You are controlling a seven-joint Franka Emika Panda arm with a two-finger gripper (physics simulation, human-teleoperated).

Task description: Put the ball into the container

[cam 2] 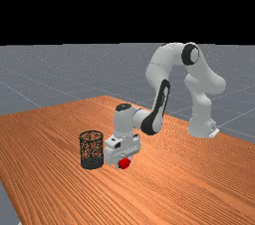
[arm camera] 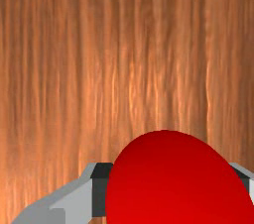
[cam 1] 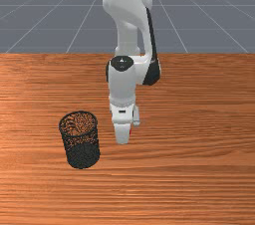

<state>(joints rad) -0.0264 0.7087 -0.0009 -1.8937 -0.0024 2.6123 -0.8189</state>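
The red ball [cam 2: 124,164] is at the lower middle of the far view, between the jaws of the gripper [cam 2: 124,162]. In the wrist view it bulges out between the two fingers [arm camera: 98,196], and the dark pads press against it from opposite sides, so the jaws are gripping the ball. In the front view, a sliver of red shows beside the white fingers, just below the middle of the frame. I cannot tell whether the ball touches the table [cam 1: 199,174].

The black mesh container [cam 1: 82,156] stands upright on the wood, in the lower left of the front view and left of the middle in the far view. It is near the gripper but apart from it, and the ball is outside it. The white and grey arm [cam 2: 158,67] comes down from the top middle of the front view.
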